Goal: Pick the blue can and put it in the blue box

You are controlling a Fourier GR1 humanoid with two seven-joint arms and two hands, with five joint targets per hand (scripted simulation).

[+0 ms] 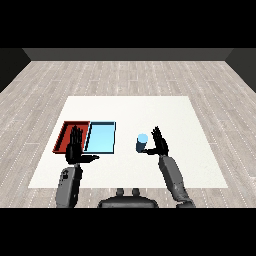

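Observation:
The blue can (141, 143) stands upright on the white table, right of the light blue tray (101, 137). My right hand (160, 143) is just right of the can, fingers straight and pointing up, thumb reaching toward the can's base; I cannot tell if it touches. My left hand (75, 148) hovers over the near edge of the red tray (66, 133), fingers straight, thumb stretched out to the right toward the light blue tray's near corner. Both trays hold nothing.
The red tray and the light blue tray lie side by side at the table's left. The white table (165, 112) stretches bare behind and to the right of the can. A wooden floor surrounds the table.

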